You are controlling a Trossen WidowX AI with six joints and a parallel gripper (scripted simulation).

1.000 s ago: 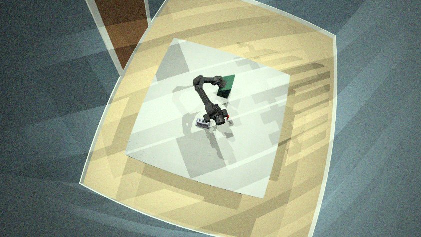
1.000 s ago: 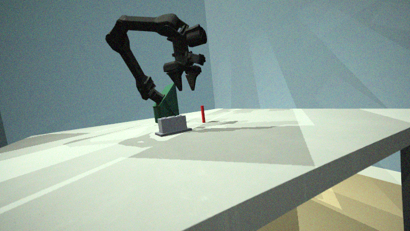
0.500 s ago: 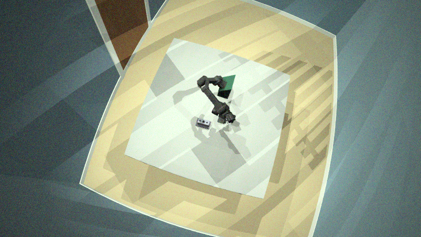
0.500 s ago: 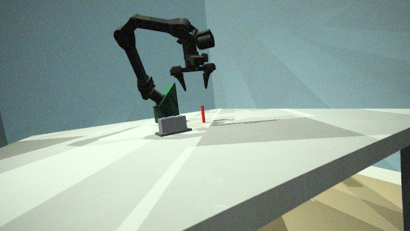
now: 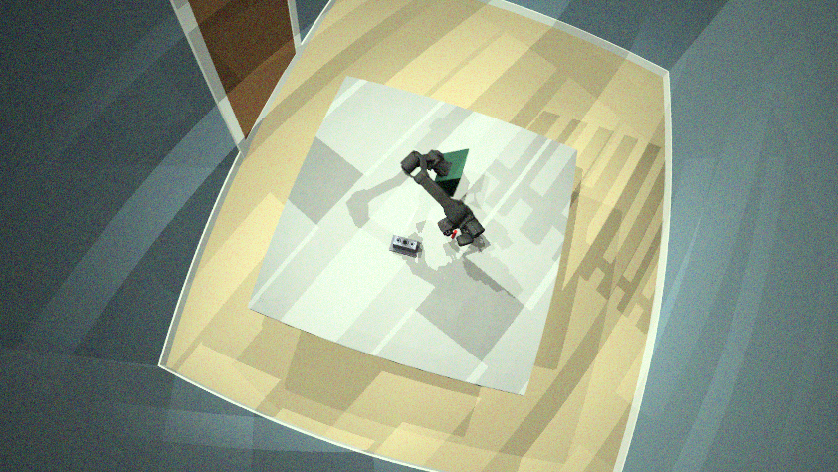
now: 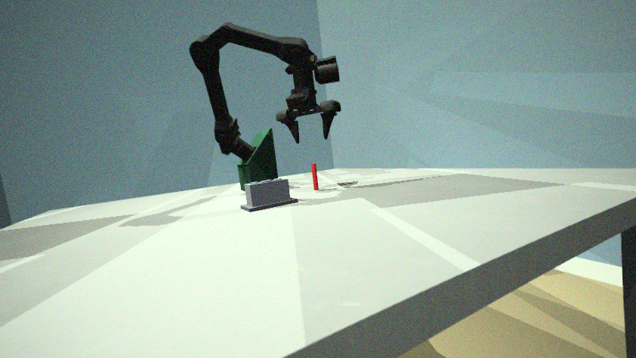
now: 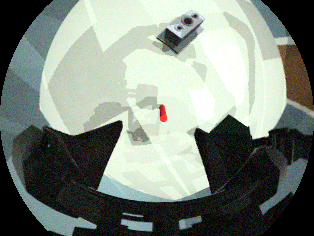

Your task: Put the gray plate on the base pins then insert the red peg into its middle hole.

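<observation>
The gray plate (image 5: 398,245) (image 6: 267,192) (image 7: 175,35) sits flat and level on the base (image 5: 393,252) (image 6: 248,208) (image 7: 169,45). Its row of holes faces up, and the middle hole looks empty and dark in the wrist view. The red peg (image 5: 454,233) (image 6: 315,177) (image 7: 163,114) stands upright on the table, to the right of the base in the exterior view. My gripper (image 6: 312,140) (image 7: 160,128) is wide open and empty. It points down and hangs well above the peg, which shows between the fingers' sides in the wrist view.
The arm's green mount (image 5: 460,163) (image 6: 263,162) stands behind the base in the exterior view. The white table (image 5: 327,293) (image 6: 200,284) carries everything, and its near edge shows in that view. Patchy shadows cross the table.
</observation>
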